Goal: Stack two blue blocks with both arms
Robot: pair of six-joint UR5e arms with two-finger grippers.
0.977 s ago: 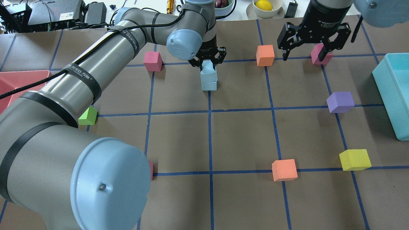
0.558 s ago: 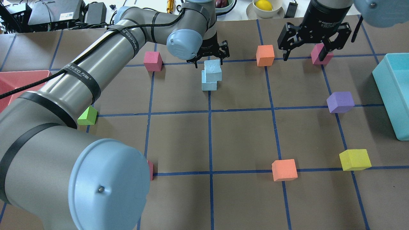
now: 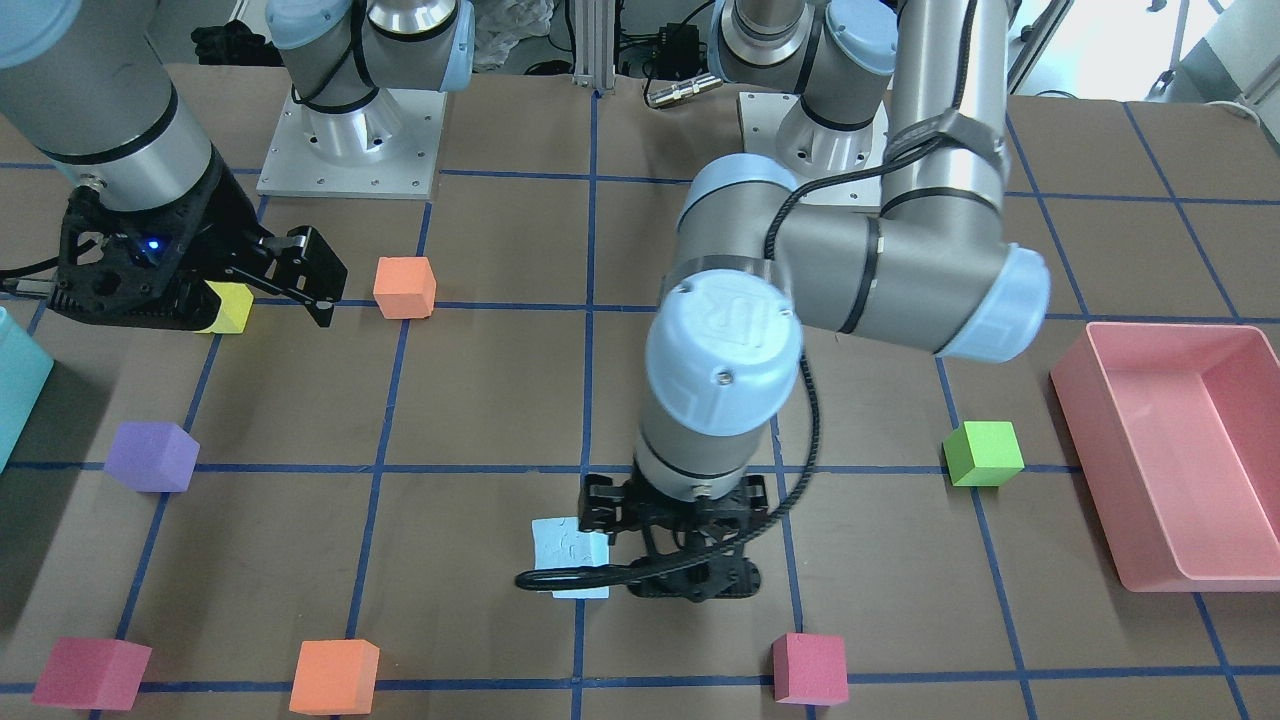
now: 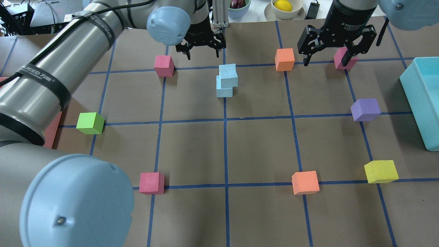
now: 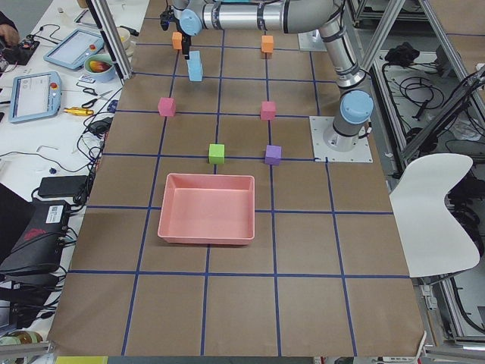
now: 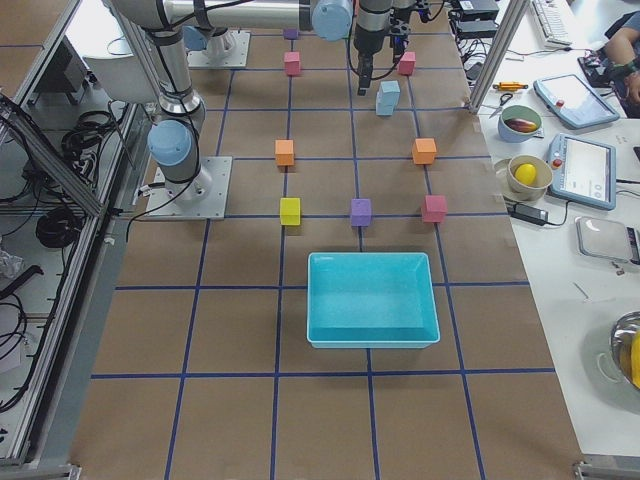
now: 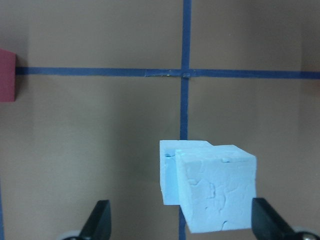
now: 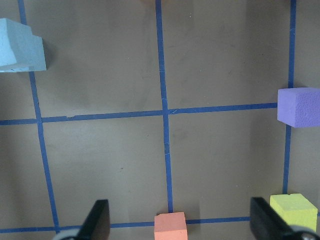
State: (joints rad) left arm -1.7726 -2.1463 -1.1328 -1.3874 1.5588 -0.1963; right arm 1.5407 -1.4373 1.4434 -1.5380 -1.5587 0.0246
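Overhead, upper centre of the bench: the upper blue block point(image 4: 228, 73) sits twisted and offset on the lower blue block point(image 4: 224, 92). The left tool point(image 4: 201, 51) hangs wide and empty beyond, and the right tool point(image 4: 327, 61) is wide too. The left wrist view shows the overhang plainly. Facing the robot, a black cable point(image 3: 560, 576) passes in front of the stack, well clear of it.

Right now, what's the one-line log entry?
blue blocks: stacked, offset | left fingers: open, off stack | right fingers: open, empty
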